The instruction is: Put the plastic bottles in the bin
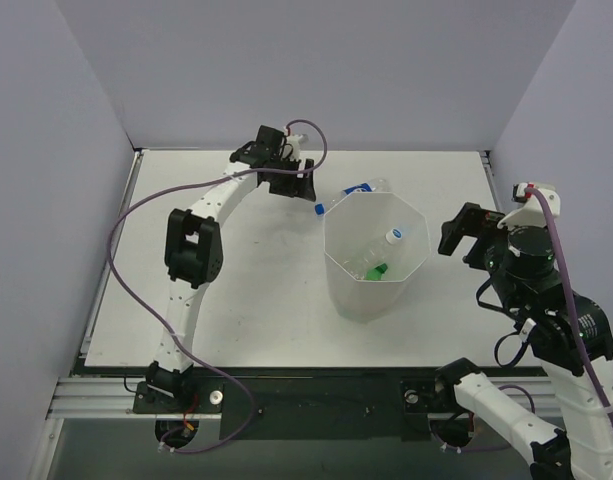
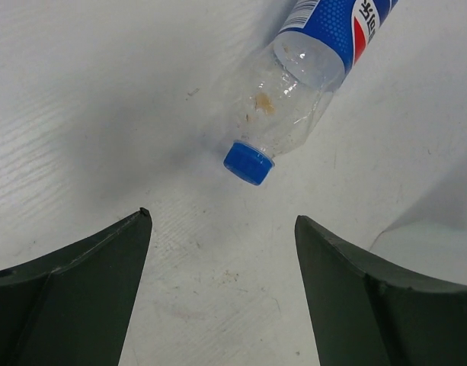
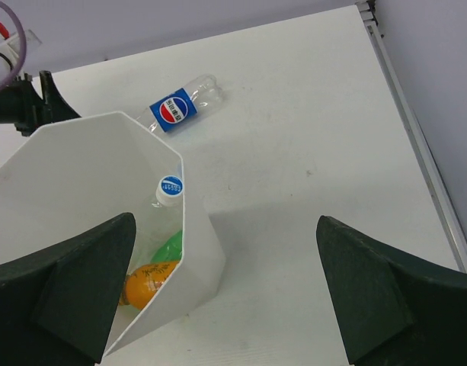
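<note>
A clear plastic bottle with a blue label (image 1: 352,191) lies on its side on the table just behind the bin (image 1: 362,300). Its blue cap (image 2: 248,162) points at my left gripper (image 2: 222,217). That gripper is open with only bare table between its fingers, a short way from the cap. My left gripper (image 1: 306,183) hovers at the bin's far left. Inside the bin (image 3: 195,259) lie a clear bottle (image 3: 169,191), a green bottle (image 3: 166,248) and an orange bottle (image 3: 145,280). My right gripper (image 3: 225,221) hangs open and empty to the right of the bin.
The white table (image 1: 236,290) ends at a metal rail on the right (image 3: 423,152). Grey walls close in the back and both sides. A purple cable (image 1: 136,215) loops along the left arm.
</note>
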`<state>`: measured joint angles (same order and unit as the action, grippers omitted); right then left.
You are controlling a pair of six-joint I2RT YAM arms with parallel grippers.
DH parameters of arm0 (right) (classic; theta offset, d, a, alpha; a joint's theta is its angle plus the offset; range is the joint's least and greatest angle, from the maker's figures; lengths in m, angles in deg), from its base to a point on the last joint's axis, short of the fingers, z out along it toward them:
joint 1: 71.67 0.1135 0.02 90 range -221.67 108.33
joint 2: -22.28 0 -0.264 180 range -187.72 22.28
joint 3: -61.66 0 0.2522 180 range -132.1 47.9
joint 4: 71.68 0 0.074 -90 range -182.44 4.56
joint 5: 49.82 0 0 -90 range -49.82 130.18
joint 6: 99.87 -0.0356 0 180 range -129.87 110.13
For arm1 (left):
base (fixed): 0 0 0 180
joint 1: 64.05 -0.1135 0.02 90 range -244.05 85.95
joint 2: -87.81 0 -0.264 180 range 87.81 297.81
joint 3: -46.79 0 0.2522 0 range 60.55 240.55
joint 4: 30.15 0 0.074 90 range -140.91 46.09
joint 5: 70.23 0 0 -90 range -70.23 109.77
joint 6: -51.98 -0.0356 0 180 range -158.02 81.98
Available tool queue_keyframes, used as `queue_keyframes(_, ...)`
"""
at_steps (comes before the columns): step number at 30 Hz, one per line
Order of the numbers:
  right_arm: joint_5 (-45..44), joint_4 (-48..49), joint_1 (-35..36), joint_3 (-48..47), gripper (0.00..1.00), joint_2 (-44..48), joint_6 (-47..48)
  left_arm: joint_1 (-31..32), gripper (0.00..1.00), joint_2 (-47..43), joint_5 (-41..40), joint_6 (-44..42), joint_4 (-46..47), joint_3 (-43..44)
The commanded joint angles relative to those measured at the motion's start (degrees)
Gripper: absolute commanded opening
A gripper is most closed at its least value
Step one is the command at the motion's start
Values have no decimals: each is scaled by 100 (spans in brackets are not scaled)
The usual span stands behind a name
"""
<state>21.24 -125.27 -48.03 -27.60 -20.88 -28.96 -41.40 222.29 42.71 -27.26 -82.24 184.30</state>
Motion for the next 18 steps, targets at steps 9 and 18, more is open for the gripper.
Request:
queue_keyframes(9, -154, -227, -17, -562, 100, -606, -33, 204, 87, 622, 869, -1507, -315, 773)
queue_keyframes(18, -180, -306, -17, -659, 100, -747, -7, 213, 87, 1344, 835, -1358, -62, 1442)
